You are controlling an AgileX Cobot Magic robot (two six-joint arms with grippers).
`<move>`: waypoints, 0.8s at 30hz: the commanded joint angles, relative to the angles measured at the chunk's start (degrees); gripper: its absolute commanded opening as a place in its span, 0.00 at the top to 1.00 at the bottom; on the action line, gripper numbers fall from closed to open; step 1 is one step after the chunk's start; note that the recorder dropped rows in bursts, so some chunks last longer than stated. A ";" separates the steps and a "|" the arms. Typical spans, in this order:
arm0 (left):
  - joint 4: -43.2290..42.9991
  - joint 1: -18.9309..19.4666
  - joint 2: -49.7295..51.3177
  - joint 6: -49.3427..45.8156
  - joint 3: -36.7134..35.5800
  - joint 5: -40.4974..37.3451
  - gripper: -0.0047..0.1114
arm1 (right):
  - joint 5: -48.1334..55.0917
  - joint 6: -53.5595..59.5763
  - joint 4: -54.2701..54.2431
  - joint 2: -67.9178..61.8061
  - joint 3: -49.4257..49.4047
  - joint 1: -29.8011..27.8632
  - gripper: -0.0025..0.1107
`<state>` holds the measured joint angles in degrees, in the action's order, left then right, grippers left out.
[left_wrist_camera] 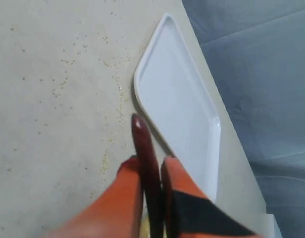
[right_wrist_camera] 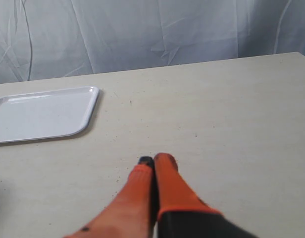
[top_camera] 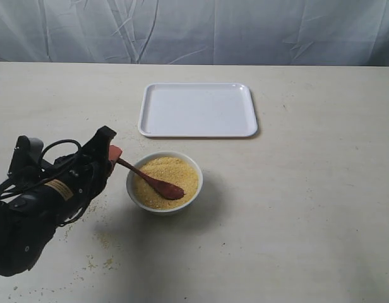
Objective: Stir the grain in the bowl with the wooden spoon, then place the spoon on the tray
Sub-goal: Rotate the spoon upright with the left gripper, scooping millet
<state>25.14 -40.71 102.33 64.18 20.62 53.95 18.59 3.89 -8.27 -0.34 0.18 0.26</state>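
Observation:
The small white bowl [top_camera: 164, 182] sits on the table, filled with golden-yellow grain [top_camera: 175, 170]. The dark reddish-brown wooden spoon [top_camera: 153, 182] has its head resting on the grain and its handle slanting up to the left. My left gripper [top_camera: 113, 154] is shut on the handle's end. In the left wrist view the spoon handle [left_wrist_camera: 145, 163] runs between the orange fingers [left_wrist_camera: 124, 193]. The white tray [top_camera: 197, 109] lies empty behind the bowl and shows as the tray [left_wrist_camera: 179, 106] and the tray [right_wrist_camera: 41, 113] in the wrist views. My right gripper [right_wrist_camera: 156, 161] is shut and empty above bare table.
Spilled grains [top_camera: 96, 255] dot the table left of and in front of the bowl. A wrinkled grey cloth [top_camera: 194, 28] hangs behind the table's far edge. The right arm does not show in the exterior view.

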 commanded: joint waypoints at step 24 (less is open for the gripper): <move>-14.10 0.09 0.11 -15.29 0.23 16.01 0.96 | -0.76 0.02 0.02 0.34 -0.18 -0.26 0.98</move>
<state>12.20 -40.71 102.33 53.96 20.62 69.02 18.59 3.89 -8.27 -0.34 0.18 0.26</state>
